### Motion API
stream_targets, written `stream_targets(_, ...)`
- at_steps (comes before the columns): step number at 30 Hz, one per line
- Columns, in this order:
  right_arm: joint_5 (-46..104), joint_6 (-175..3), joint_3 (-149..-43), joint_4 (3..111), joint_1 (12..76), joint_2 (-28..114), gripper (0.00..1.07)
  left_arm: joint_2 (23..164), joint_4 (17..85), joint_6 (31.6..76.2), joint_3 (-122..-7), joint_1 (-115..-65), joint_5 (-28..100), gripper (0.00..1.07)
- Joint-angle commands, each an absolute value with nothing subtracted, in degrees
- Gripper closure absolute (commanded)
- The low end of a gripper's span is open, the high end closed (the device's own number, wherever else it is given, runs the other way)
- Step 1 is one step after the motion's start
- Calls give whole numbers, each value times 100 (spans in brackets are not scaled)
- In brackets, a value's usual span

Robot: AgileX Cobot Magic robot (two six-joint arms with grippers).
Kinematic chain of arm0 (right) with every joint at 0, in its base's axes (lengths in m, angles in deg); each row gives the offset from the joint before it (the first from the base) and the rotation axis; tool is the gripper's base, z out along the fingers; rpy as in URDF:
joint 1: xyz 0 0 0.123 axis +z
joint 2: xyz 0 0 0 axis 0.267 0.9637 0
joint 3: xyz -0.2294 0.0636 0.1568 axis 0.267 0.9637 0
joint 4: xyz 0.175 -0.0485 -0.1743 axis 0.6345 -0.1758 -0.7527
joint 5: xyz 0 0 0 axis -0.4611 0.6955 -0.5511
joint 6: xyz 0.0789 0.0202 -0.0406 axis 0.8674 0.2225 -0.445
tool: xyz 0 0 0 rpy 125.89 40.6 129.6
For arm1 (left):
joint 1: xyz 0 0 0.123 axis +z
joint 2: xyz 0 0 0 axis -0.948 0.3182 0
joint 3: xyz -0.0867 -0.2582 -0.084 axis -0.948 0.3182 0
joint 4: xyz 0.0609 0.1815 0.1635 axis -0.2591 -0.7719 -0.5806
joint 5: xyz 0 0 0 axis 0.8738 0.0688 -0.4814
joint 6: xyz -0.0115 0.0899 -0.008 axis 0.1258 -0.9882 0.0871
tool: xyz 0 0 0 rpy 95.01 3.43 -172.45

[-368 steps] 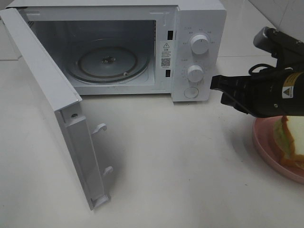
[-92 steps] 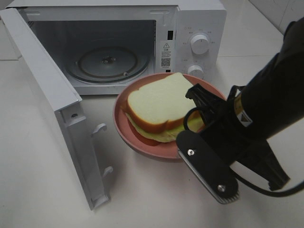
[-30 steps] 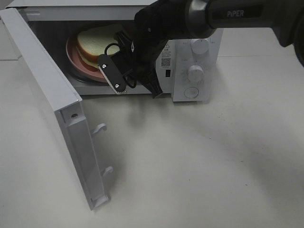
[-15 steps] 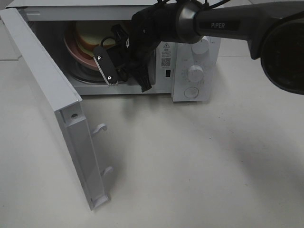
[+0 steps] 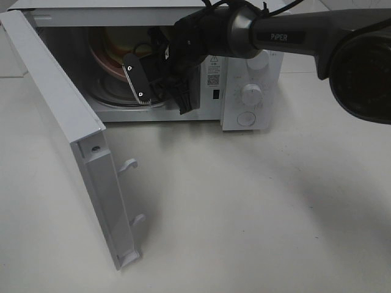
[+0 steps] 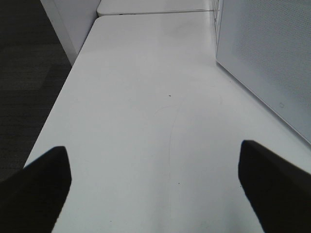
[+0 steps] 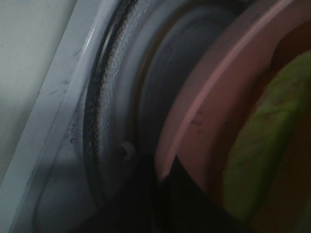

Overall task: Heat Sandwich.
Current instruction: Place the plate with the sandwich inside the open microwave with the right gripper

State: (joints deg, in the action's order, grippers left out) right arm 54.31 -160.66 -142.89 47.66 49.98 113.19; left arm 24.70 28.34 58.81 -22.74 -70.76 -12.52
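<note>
**One plate going into the oven: the placing step**

Two hands are present, but only one is at work. The right hand (image 5: 134, 76) reaches into the open microwave (image 5: 253, 36) with its fingers pinched almost together on the rim of the pink plate (image 7: 194, 111). The sandwich (image 7: 262, 126) lies on that plate just past the fingertips, inside the cavity, with its pale green filling facing the wrist camera. Below the hand and plate lies the glass turntable (image 5: 116, 96). The plate looks tilted, and it cannot be told whether it touches the glass.

The step in hand appears to be setting the plate down. The next move would then call for levelling the plate and lowering it onto the turntable. After that the fingers must part enough to free the rim, and the hand must draw straight back out through the opening.

Clearance is tight. The cavity's roof is close above the hand, and the control panel (image 5: 252, 94) with its knobs stands just beside the forearm. The front sill sits below the wrist. The door (image 5: 67, 122) hangs wide open on the side of the cavity away from the arm, clear of the way out.

The left hand (image 6: 155, 194) has its fingers spread wide and holds nothing. It is over bare surface (image 6: 146, 97), with the door's perforated panel (image 6: 272, 73) off to one side.
</note>
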Motion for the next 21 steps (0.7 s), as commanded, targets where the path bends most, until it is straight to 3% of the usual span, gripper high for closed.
stream_targets(1,5236,-16003,-14369,4738,4946,11313,107,2413,2822,5904,-2263,-7070,-1171,20)
stream_targets(21,5145,-15826,-14266,4738,4952,11394,107,2413,2822,5904,-2263,-7070,-1171,20)
